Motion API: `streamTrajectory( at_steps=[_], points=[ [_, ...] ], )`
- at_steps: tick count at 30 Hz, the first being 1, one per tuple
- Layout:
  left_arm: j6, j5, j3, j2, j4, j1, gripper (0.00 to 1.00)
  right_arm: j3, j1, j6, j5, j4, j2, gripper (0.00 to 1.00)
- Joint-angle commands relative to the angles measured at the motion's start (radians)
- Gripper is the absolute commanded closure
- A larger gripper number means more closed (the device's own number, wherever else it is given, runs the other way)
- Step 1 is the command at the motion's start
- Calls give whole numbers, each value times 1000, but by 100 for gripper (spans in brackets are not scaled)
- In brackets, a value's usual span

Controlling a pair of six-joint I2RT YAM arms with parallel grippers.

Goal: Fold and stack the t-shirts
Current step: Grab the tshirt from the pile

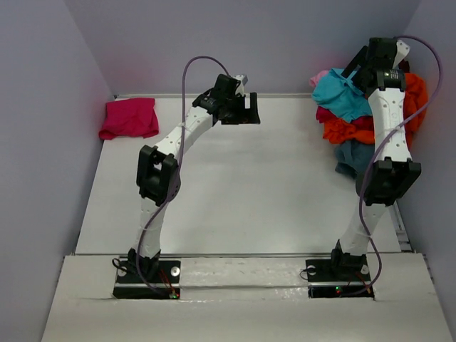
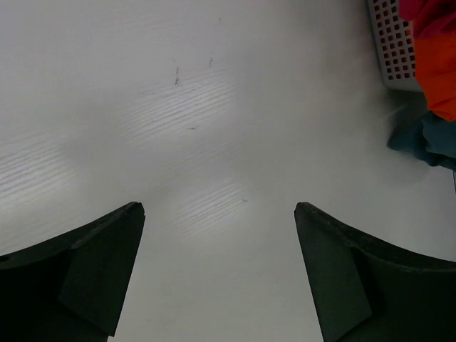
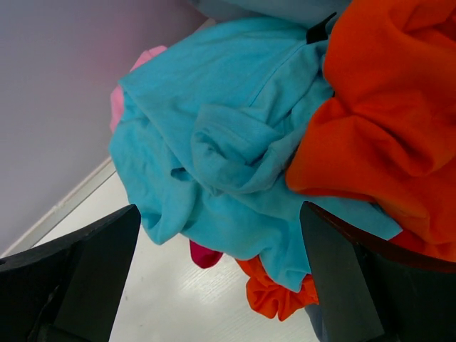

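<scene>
Right gripper spread wide and empty, the turquoise t-shirt just beyond its fingertips, the orange t-shirt alongside; left gripper wide too, over the table

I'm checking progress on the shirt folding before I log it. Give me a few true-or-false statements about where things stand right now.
1. The left gripper hangs over the bare table, jaws open. True.
2. The right gripper has the turquoise shirt clamped. False: its jaws stand open over it, gripping nothing.
3. The magenta shirt lies alone at the table's far left corner. True.
4. The shirt pile sits mid-table. False: it is at the far right.
</scene>
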Motion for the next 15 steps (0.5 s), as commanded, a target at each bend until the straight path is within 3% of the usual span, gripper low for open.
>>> streamTrajectory(
  at_steps=[1,9,12,15],
  points=[
    [-4,79,80,-10,16,-5,1,88,-26,7,43,26,29,1],
    [-1,82,48,-21,18,-5,1,105,-36,13,39,44,83,4],
    [2,74,32,-33,22,4,1,122,-36,16,16,36,104,13],
    [3,73,25,-37,22,4,1,121,-36,14,-3,39,112,32]
  ],
)
